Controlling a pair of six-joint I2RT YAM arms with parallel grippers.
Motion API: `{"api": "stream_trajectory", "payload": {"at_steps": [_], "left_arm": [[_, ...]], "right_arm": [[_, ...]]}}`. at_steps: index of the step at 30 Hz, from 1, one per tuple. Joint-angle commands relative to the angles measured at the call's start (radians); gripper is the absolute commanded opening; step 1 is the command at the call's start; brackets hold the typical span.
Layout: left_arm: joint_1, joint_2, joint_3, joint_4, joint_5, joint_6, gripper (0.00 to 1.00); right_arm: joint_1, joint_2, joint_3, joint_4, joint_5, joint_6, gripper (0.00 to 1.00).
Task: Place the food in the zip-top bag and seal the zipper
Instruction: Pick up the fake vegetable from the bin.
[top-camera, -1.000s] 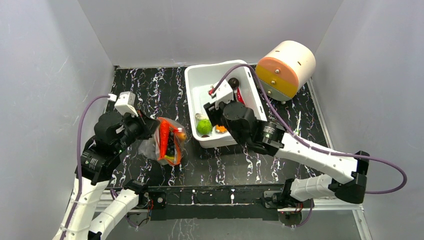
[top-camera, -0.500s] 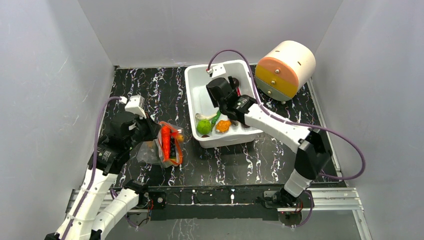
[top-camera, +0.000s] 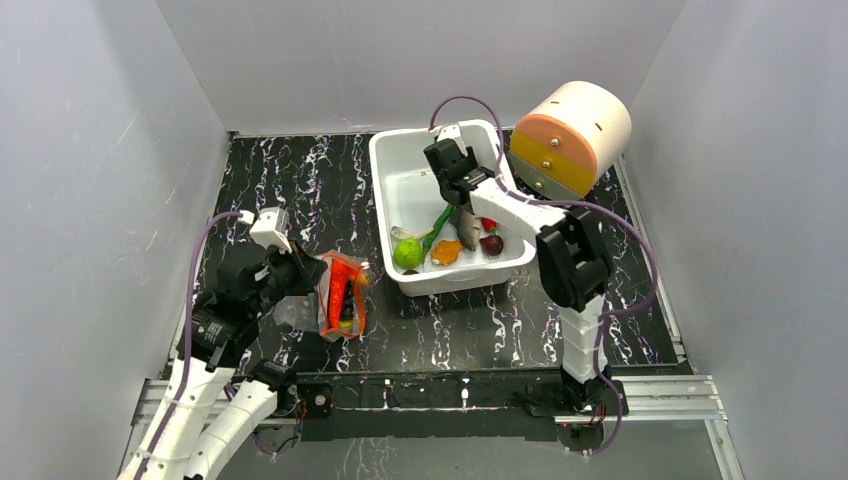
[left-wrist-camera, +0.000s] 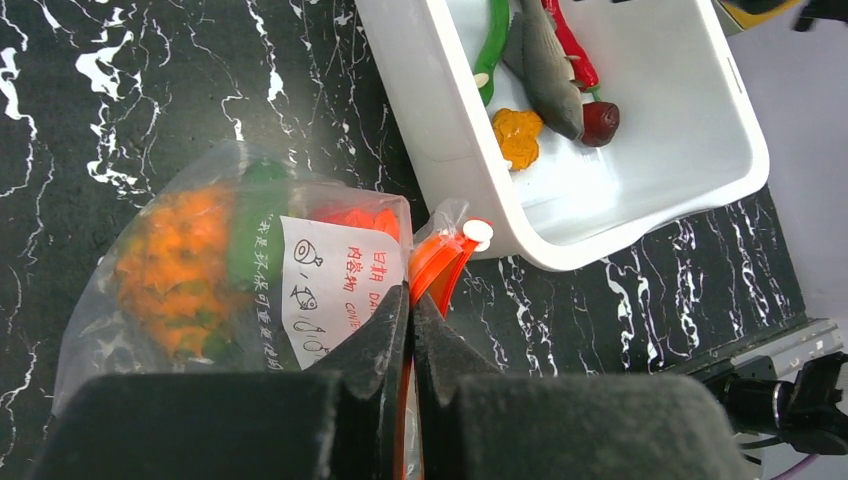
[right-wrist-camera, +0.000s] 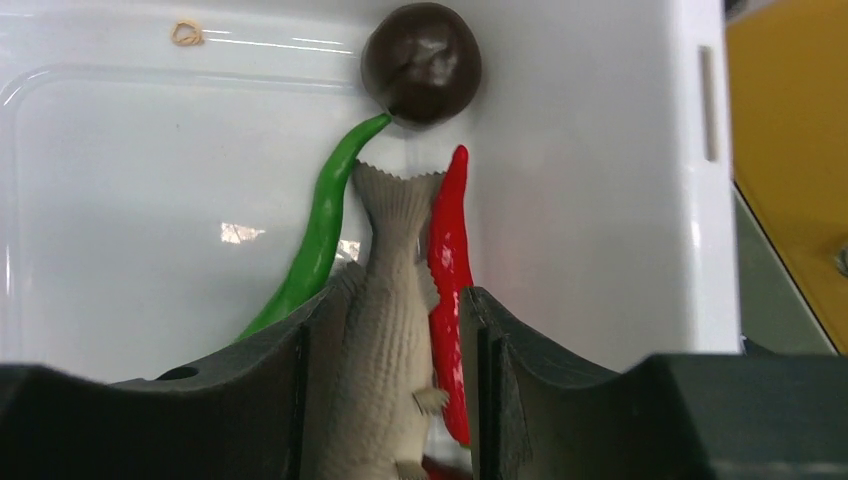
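White bin (top-camera: 395, 185) holds fish (right-wrist-camera: 385, 330), red chili (right-wrist-camera: 450, 260), lime (top-camera: 407, 253); right gripper (right-wrist-camera: 392, 300) is above fish, not gripping it. Zip-top bag (left-wrist-camera: 150, 190) holds pineapple (left-wrist-camera: 165, 270); left gripper (left-wrist-camera: 410, 310) clenched on zipper (left-wrist-camera: 435, 262).

Fish (right-wrist-camera: 385, 330) head cut off at bottom edge; zipper (left-wrist-camera: 437, 262) end behind left claw (left-wrist-camera: 411, 300).
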Motion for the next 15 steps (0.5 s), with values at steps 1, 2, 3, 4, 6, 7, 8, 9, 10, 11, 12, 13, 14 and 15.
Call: {"api": "stream_trajectory", "payload": {"at_steps": [1, 2, 3, 4, 6, 7, 8, 9, 10, 11, 12, 13, 14, 15], "left_arm": [[0.000, -0.036, -0.023, 0.044, 0.031, -0.030, 0.00], [0.000, -0.040, -0.025, 0.045, 0.033, -0.031, 0.00], [0.000, -0.039, -0.025, 0.044, 0.037, -0.031, 0.00], [0.001, -0.035, -0.020, 0.038, 0.038, -0.029, 0.00], [-0.001, -0.028, -0.013, 0.028, 0.038, -0.024, 0.00], [0.000, -0.026, -0.013, 0.024, 0.039, -0.023, 0.00], [0.000, -0.029, -0.014, 0.025, 0.040, -0.024, 0.00], [0.000, -0.041, -0.018, 0.031, 0.041, -0.029, 0.00], [0.000, -0.052, -0.027, 0.044, 0.041, -0.035, 0.00], [0.001, -0.063, -0.034, 0.054, 0.041, -0.041, 0.00], [0.000, -0.071, -0.039, 0.061, 0.041, -0.046, 0.00], [0.000, -0.074, -0.042, 0.063, 0.042, -0.049, 0.00], [0.000, -0.072, -0.042, 0.062, 0.042, -0.051, 0.00], [0.000, -0.066, -0.044, 0.060, 0.045, -0.051, 0.00]], "right_arm": [[-0.021, 0.097, 0.129, 0.017, 0.047, 0.008, 0.43], [-0.021, 0.114, 0.144, 0.018, 0.057, 0.008, 0.43], [-0.021, 0.128, 0.154, 0.025, 0.062, 0.005, 0.42], [-0.023, 0.140, 0.162, 0.034, 0.073, -0.001, 0.41], [-0.024, 0.168, 0.186, 0.041, 0.105, -0.018, 0.39], [-0.026, 0.184, 0.200, 0.035, 0.124, -0.025, 0.38], [-0.029, 0.196, 0.210, 0.033, 0.149, -0.025, 0.38], [-0.032, 0.205, 0.211, 0.037, 0.172, -0.028, 0.38], [-0.035, 0.210, 0.204, 0.052, 0.177, -0.036, 0.38], [-0.040, 0.210, 0.199, 0.068, 0.176, -0.047, 0.38], [-0.043, 0.213, 0.194, 0.085, 0.173, -0.057, 0.38], [-0.048, 0.219, 0.199, 0.093, 0.170, -0.066, 0.38], [-0.053, 0.227, 0.207, 0.094, 0.176, -0.072, 0.38], [-0.057, 0.236, 0.220, 0.091, 0.180, -0.078, 0.38]]}}
